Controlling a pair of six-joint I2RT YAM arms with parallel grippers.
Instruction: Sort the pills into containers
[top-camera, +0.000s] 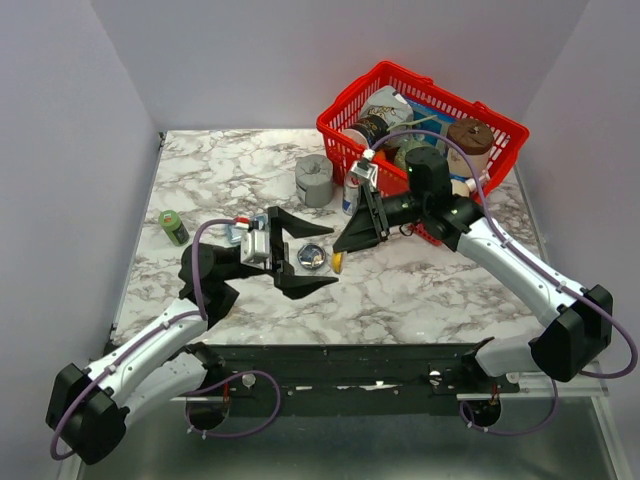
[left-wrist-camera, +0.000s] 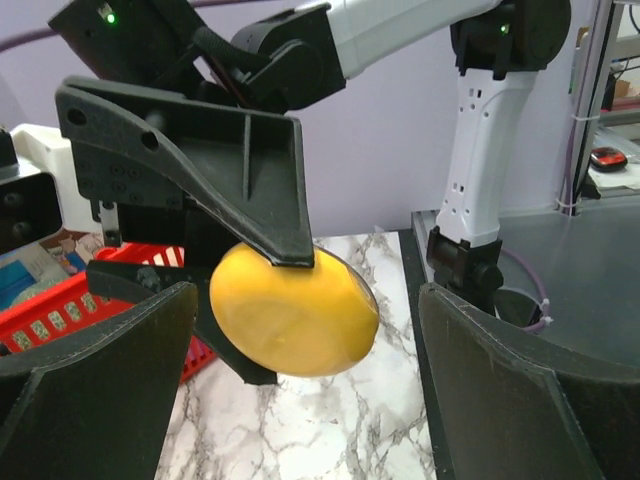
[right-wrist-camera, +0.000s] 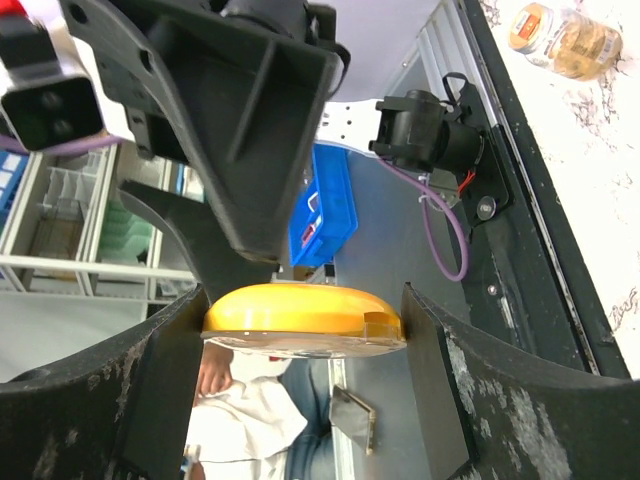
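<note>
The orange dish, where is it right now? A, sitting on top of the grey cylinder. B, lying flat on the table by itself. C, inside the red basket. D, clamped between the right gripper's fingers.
D: the right wrist view shows the orange dish pinched rim to rim inside the right gripper, one finger pressing on each side.

Yellow-orange dish (left-wrist-camera: 295, 320), grey-veined white table (top-camera: 430, 290)

orange dish (top-camera: 337, 263) mostly behind end effector (top-camera: 344, 247)
</note>
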